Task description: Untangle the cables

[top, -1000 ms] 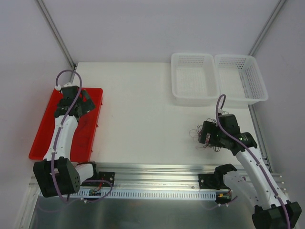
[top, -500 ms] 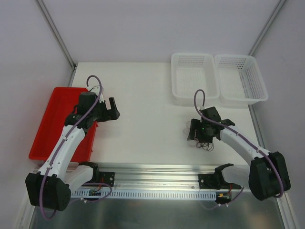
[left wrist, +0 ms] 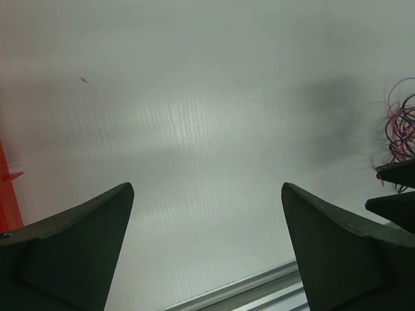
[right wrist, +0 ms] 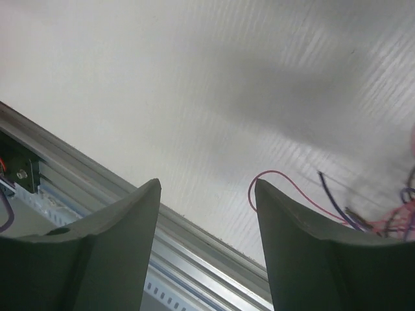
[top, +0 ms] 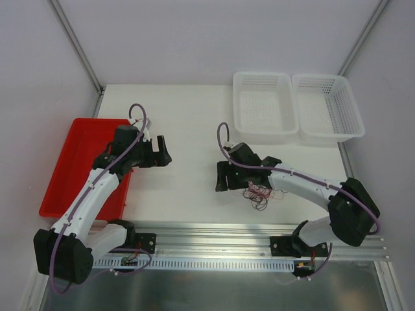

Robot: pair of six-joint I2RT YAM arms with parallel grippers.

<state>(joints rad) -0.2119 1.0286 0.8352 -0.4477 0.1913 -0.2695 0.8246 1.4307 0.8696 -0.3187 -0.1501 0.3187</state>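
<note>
The cables lie in a loose bunch of pink-red, purple and dark loops on the white table, just right of my right gripper. In the right wrist view my right gripper is open, with table, rail and the edge of a pink loop between its fingers. The pink loop curls just past the tip of the right finger, and more cables lie further right. My left gripper hovers over the table beside the red tray, wide open and holding nothing. The cables show at that view's right edge.
Two white mesh baskets stand at the back right. A red tray lies at the left, partly under the left arm. An aluminium rail runs along the table's near edge.
The left arm swung from over the red tray to the right, above the table. The right arm moved left, the cable bunch shifted left with it, and its jaws narrowed.
</note>
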